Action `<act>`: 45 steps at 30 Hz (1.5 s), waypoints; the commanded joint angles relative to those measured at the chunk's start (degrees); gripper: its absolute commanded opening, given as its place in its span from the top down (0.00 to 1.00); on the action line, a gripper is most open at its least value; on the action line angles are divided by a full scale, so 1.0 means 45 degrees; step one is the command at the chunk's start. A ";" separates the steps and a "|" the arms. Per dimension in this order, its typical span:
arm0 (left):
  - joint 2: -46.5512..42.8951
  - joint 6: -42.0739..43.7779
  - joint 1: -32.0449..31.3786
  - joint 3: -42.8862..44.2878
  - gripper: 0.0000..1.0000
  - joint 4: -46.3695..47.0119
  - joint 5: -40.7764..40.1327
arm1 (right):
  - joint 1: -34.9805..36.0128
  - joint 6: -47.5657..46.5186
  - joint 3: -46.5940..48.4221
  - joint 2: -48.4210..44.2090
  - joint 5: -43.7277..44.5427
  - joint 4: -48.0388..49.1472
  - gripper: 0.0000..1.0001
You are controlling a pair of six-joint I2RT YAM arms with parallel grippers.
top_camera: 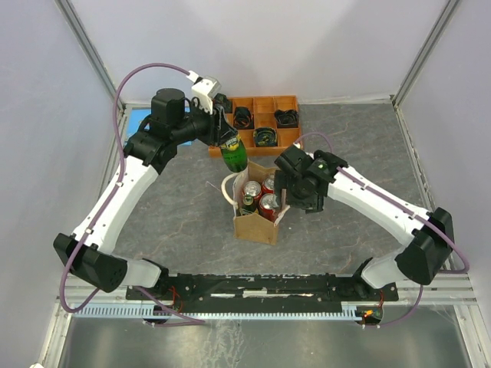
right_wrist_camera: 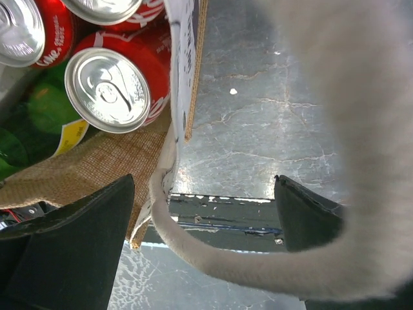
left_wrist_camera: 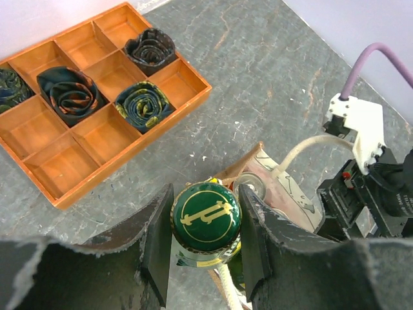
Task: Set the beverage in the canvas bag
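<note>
left gripper (top_camera: 225, 135): clenched on green bottle (left_wrist_camera: 205, 216) at the neck, hanging over canvas bag (top_camera: 257, 226) at its 11 o'clock rim | right gripper (right_wrist_camera: 203, 194): fingers spread wide at bag's 3 o'clock, rope handle (right_wrist_camera: 193, 248) passing between, grasping nothing | inside bag: red cans (right_wrist_camera: 106, 90)

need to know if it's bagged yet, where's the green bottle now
In the top view the green bottle hangs in the left gripper, clamped at the neck, between the orange tray and the canvas bag's far rim.

White Coca-Cola script, only partly legible, marks the red cans (right_wrist_camera: 51, 42) in the canvas bag (right_wrist_camera: 77, 171); the cap (left_wrist_camera: 206, 215) of the green bottle (top_camera: 234, 157) carries a gold emblem (a looped sign, unreadable as letters).
</note>
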 commanded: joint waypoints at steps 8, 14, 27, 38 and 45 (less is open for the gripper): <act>-0.0634 -0.0228 -0.0380 0.1124 0.97 0.1244 0.0568 | 0.1055 0.0327 -0.0194 0.0570 -0.0369 0.0122 0.03; -0.0496 -0.0553 -0.0504 0.1507 0.97 0.1254 0.0713 | 0.1497 0.0467 -0.0942 -0.0118 -0.0687 -0.0129 0.03; -0.0536 -0.0727 -0.1090 0.1609 0.97 0.1078 0.1419 | 0.1887 0.0516 -0.1685 -0.0698 -0.1020 0.0113 0.03; -0.0659 -0.1126 -0.1921 0.1270 0.97 0.1140 0.1935 | 0.1895 0.1320 -0.0873 -0.1452 0.1757 0.0083 0.02; -0.0600 -0.1235 -0.2658 0.0448 0.97 0.1783 0.1850 | 0.1893 0.1540 -0.0591 -0.2357 0.3182 0.0074 0.02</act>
